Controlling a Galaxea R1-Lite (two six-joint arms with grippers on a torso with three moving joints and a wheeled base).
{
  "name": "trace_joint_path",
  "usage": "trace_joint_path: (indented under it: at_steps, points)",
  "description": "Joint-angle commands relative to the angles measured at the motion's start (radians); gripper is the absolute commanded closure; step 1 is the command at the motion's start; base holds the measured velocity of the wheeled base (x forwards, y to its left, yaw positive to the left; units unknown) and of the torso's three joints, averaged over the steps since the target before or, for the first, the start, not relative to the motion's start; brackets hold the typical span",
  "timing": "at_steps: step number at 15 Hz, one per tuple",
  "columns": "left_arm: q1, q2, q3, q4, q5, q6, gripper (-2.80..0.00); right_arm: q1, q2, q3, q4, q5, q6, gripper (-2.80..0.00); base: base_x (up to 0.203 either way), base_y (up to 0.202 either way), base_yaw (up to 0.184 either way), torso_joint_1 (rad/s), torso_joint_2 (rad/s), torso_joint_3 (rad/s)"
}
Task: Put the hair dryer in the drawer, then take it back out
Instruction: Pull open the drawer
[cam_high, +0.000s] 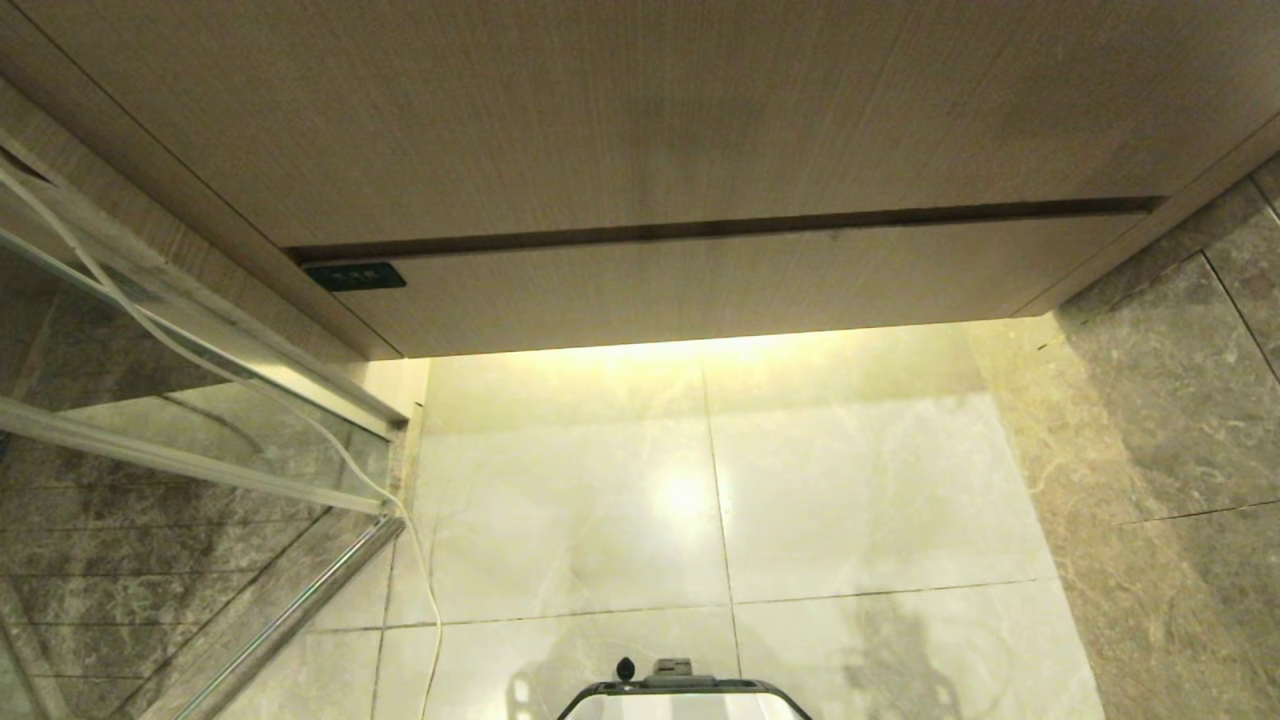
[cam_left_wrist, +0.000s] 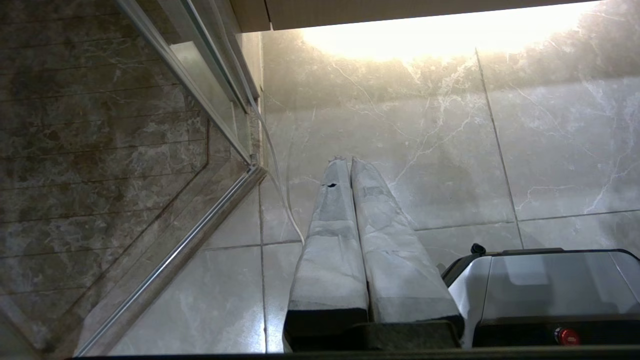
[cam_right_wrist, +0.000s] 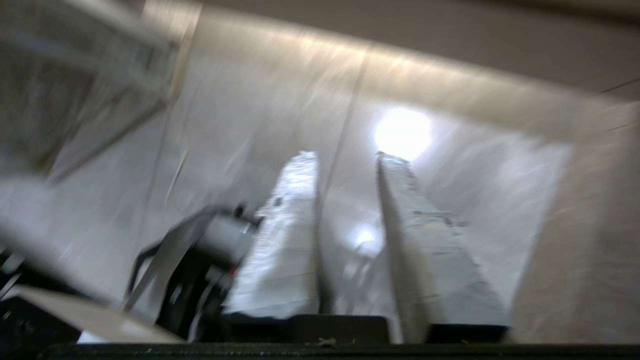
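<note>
From where I sit, nothing of the job looks done yet: the drawer (cam_high: 700, 285) is shut, its plain light-wood front flush under the taller wood panel (cam_high: 640, 110), with the small black label (cam_high: 354, 276) at its left end. The hair dryer is in none of my views, so I cannot say where it lies or how it looks. Everything is left, as I judge it: open the drawer, find the dryer, put it in, then lift it out again. My right gripper (cam_right_wrist: 347, 160) hangs over the pale floor tiles (cam_high: 860, 480) below the drawer front, its two fingers spread with a clear gap and nothing between them. My left gripper (cam_left_wrist: 346, 161) is parked low beside the robot's base (cam_left_wrist: 550, 285), fingers pressed together and empty, near the glass shower screen (cam_left_wrist: 150, 150).
</note>
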Motion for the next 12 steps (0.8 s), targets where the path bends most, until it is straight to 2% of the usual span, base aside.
trace_joint_path:
  at_steps: [1, 2, 5, 7, 8, 9, 10, 12]
  points:
    - [0.0, 0.0, 0.002, 0.0, 0.0, 0.0, 0.0, 0.018, 0.32, -0.049, 0.037, 0.125, -0.026, -2.8, 0.0, 0.0, 0.0, 0.0, 0.0, 0.0]
    - [0.0, 0.0, 0.002, 0.0, 0.0, 0.0, 0.0, 0.02, 0.39, -0.06, 0.031, 0.155, -0.089, -2.8, 0.0, 0.0, 0.0, 0.0, 0.0, 0.0]
    - [0.0, 0.0, 0.002, 0.0, 0.0, 0.0, 0.0, 0.019, 0.488, -0.014, -0.092, 0.159, -0.47, -2.8, 0.0, 0.0, 0.0, 0.0, 0.0, 0.0]
    - [0.0, 0.0, 0.002, 0.0, 0.0, 0.0, 0.0, 0.004, 0.507, 0.154, -0.274, 0.193, -0.657, -2.8, 0.0, 0.0, 0.0, 0.0, 0.0, 0.0]
    - [0.0, 0.0, 0.0, 0.001, 0.0, 0.0, 0.0, -0.007, 0.523, 0.233, -0.388, 0.238, -0.739, -2.8, 0.0, 0.0, 0.0, 0.0, 0.0, 0.0]
    - [0.0, 0.0, 0.002, 0.001, 0.0, 0.0, 0.0, -0.023, 0.557, 0.289, -0.493, 0.329, -0.806, -2.8, 0.0, 0.0, 0.0, 0.0, 0.0, 0.0]
    - [0.0, 0.0, 0.002, 0.0, 0.0, 0.0, 0.0, -0.037, 0.594, 0.312, -0.543, 0.4, -0.837, -2.8, 0.0, 0.0, 0.0, 0.0, 0.0, 0.0]
    - [0.0, 0.0, 0.002, 0.001, 0.0, 0.0, 0.0, -0.057, 0.662, 0.313, -0.605, 0.429, -0.848, -2.8, 0.0, 0.0, 0.0, 0.0, 0.0, 0.0]
